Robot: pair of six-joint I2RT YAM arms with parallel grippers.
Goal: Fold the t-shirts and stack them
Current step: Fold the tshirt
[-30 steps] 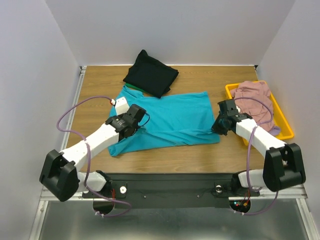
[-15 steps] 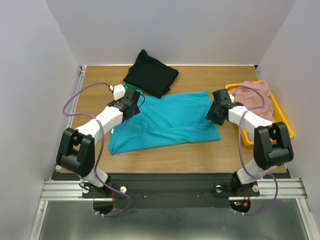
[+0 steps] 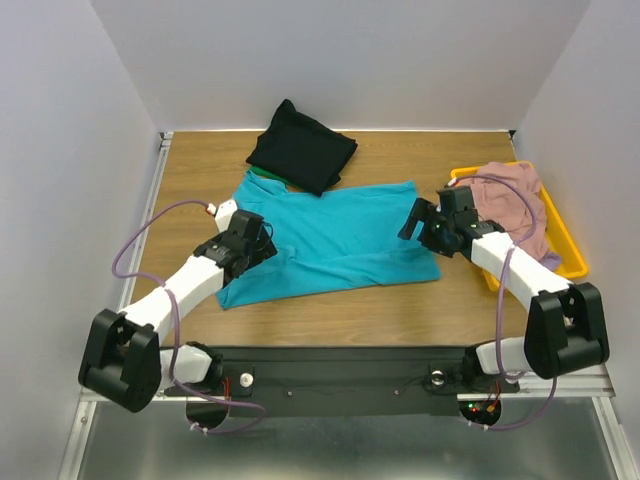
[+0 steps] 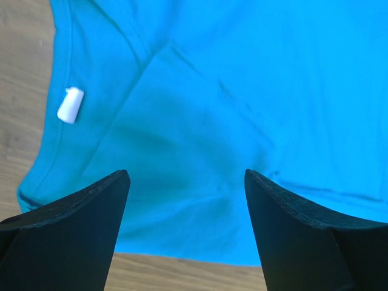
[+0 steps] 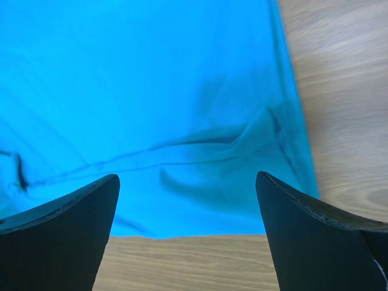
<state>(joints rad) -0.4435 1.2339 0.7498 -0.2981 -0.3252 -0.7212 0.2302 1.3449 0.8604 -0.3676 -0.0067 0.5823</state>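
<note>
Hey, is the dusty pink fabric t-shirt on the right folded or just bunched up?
Bunched up: the dusty pink fabric t-shirt lies in a loose, wrinkled heap in the yellow plastic tray, with no straight folded edges.

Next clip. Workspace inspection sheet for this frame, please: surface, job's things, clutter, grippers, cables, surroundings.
Surface: wooden table.
Job's things: teal shirt laid out mid-table; black shirt folded at the back; pink shirt heaped in the yellow tray.
Clutter: nothing seen.
Grippers: left gripper and right gripper open over the teal shirt's ends, holding nothing.
Cables: purple cables loop beside both arms.
Surroundings: plain white walls.
</note>
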